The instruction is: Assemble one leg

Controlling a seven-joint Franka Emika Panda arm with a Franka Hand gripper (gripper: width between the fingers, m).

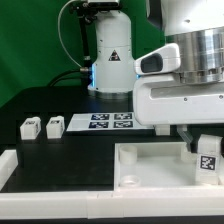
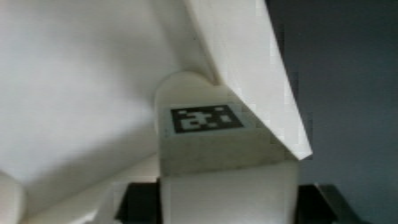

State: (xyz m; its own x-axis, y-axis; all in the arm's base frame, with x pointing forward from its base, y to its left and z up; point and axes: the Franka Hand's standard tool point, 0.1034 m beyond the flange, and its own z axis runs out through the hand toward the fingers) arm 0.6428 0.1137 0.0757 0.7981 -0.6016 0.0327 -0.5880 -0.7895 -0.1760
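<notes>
Seemingly clamped on the leg [image 1: 207, 163], the gripper [image 1: 206, 148] holds it standing in the corner of the large white square piece [image 1: 150, 170], already set in place, while three spare legs [image 1: 40, 126] wait well off; only the wrist view shows the tag [image 2: 205, 118] close, pressed between black fingers [image 2: 240, 60].

Four legs: three [image 1: 29, 127] [image 1: 54, 126] loose, one [image 1: 207, 160] tagged; one marker board [image 1: 110, 122]
</notes>
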